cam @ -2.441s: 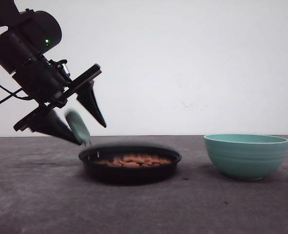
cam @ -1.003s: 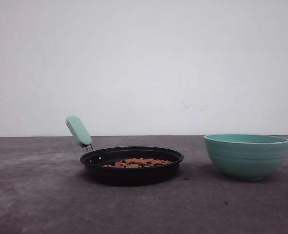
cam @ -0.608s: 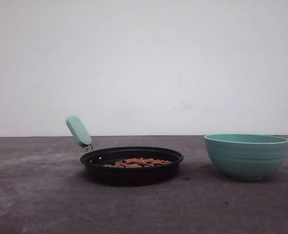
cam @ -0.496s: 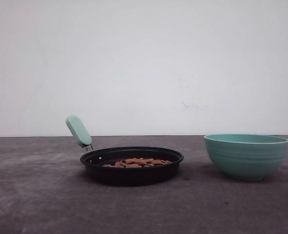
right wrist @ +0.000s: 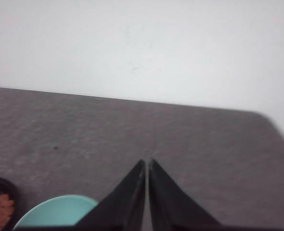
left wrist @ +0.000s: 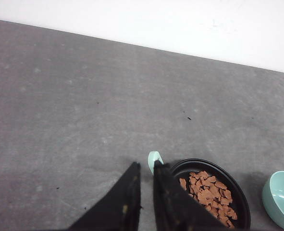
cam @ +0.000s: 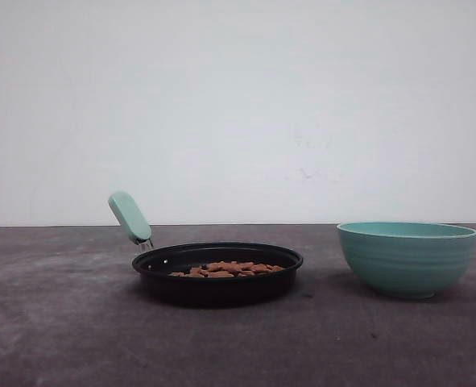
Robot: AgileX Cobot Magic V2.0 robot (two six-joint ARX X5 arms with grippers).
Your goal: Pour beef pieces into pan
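Observation:
The black pan (cam: 217, 288) sits on the dark table with its mint-green handle (cam: 130, 216) sticking up to the left. A low heap of reddish-brown beef pieces (cam: 225, 268) lies inside it. In the left wrist view my left gripper (left wrist: 145, 166) hovers high above the table, its black fingers a narrow gap apart with nothing between them; the handle (left wrist: 154, 158) and the beef pieces (left wrist: 209, 190) in the pan (left wrist: 239, 197) lie far below. My right gripper (right wrist: 147, 161) is shut and empty, well above the table.
A teal ribbed bowl (cam: 407, 258) stands to the right of the pan, apart from it, and its inside looks empty in both wrist views (left wrist: 280, 197) (right wrist: 55, 211). A white wall rises behind the table's far edge.
The left arm, open around the pan's handle 2.4 s ago, has left the front view. The pan has settled flat and has not moved in the last second.

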